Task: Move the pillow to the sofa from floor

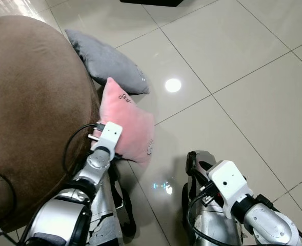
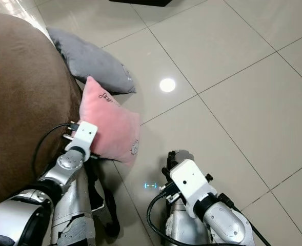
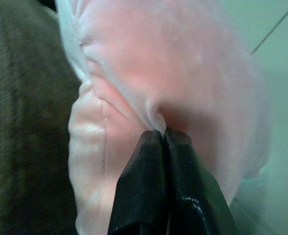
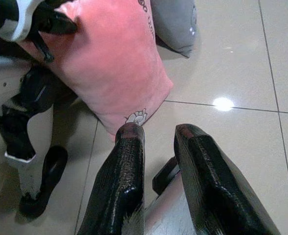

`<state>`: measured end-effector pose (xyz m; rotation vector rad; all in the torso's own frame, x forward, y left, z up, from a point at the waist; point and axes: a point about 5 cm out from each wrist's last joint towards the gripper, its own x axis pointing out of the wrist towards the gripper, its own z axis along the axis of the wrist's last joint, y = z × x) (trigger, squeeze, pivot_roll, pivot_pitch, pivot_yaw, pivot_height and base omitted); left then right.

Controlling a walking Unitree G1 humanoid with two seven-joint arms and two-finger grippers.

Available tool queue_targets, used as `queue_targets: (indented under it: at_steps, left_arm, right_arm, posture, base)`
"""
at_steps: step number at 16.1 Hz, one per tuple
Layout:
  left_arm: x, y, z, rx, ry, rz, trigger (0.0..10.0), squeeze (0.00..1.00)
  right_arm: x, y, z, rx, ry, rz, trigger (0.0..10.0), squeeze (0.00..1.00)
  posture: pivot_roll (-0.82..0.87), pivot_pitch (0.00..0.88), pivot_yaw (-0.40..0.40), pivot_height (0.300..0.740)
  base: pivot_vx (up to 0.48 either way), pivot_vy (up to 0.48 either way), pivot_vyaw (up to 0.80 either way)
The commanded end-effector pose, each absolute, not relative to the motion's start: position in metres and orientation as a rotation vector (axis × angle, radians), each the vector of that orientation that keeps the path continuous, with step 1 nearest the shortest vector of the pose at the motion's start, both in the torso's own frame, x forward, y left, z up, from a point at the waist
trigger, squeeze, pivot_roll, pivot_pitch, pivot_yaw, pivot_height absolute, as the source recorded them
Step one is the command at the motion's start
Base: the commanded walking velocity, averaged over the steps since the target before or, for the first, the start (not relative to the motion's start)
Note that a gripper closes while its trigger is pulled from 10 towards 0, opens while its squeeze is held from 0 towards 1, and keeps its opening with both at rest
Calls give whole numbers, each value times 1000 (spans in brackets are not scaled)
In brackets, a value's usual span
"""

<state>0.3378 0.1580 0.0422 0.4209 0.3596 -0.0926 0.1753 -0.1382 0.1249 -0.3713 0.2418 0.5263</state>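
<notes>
A pink pillow with small embroidery hangs tilted beside the brown sofa, its lower corner just above the tiled floor. My left gripper is shut on a fold of the pillow's edge, close to the sofa's side. The left wrist hides those fingers in the eye views. My right gripper hovers low over the floor, open with nothing between its fingers, a short way from the pink pillow's lower corner.
A grey pillow lies on the floor against the sofa, just beyond the pink one. Glossy beige tiles stretch to the right and ahead. A dark object sits at the far edge.
</notes>
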Motion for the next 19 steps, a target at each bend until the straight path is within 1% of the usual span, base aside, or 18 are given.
queue_targets:
  at_steps: [1, 4, 5, 8, 10, 11, 12, 13, 14, 15, 16, 17, 19]
  left_arm:
    - [332, 151, 35, 361, 368, -137, 0, 0]
    - [336, 137, 42, 274, 315, -193, 0, 0]
    - [340, 128, 52, 190, 256, -230, 0, 0]
    - [349, 117, 72, 76, 152, -267, 0, 0]
    - [360, 107, 100, 0, 23, -300, 0, 0]
    - [362, 105, 108, -14, -10, -305, 0, 0]
    - [364, 101, 131, -38, -116, -333, 0, 0]
    - [364, 101, 141, -56, -159, -335, 0, 0]
    - [363, 99, 174, -104, -283, -339, 0, 0]
    - [361, 97, 189, -118, -338, -345, 0, 0]
    - [361, 97, 196, -116, -361, -350, 0, 0]
    - [360, 98, 223, -119, -445, -341, 0, 0]
    - [362, 103, 240, -105, -488, -314, 0, 0]
  right_arm:
    - [173, -140, 118, -349, 266, 509, 10000, 0]
    - [179, -141, 114, -341, 262, 483, 10000, 0]
    - [185, -142, 114, -337, 248, 463, 10000, 0]
    - [192, -146, 115, -334, 219, 424, 10000, 0]
    - [198, -149, 124, -312, 166, 371, 10000, 0]
    - [198, -150, 126, -304, 154, 356, 10000, 0]
    - [199, -149, 134, -269, 110, 316, 10000, 0]
    - [200, -149, 138, -271, 80, 283, 10000, 0]
    - [204, -150, 149, -253, 4, 228, 10000, 0]
    - [206, -150, 153, -240, -19, 215, 10000, 0]
    - [207, -150, 155, -235, -28, 215, 10000, 0]
    - [214, -147, 161, -224, -68, 226, 10000, 0]
    - [220, -146, 164, -230, -90, 236, 10000, 0]
  posture:
    - [-159, 294, 74, 538]
    - [-144, 267, 77, 538]
    - [-130, 244, 86, 538]
    - [-128, 187, 101, 538]
    - [-131, 156, 113, 538]
    - [-133, 148, 116, 538]
    - [-137, 128, 121, 538]
    - [-138, 114, 125, 538]
    - [-133, 94, 120, 538]
    - [-129, 84, 115, 538]
    - [-126, 78, 111, 538]
    - [-119, 59, 102, 538]
    - [-112, 39, 94, 538]
  base:
    - [0, 0, 0]
    - [0, 0, 0]
    - [0, 0, 0]
    - [0, 0, 0]
    - [0, 0, 0]
    - [0, 0, 0]
    - [0, 0, 0]
    - [0, 0, 0]
    - [0, 0, 0]
    - [0, 0, 0]
    - [0, 0, 0]
    - [0, 0, 0]
    - [0, 0, 0]
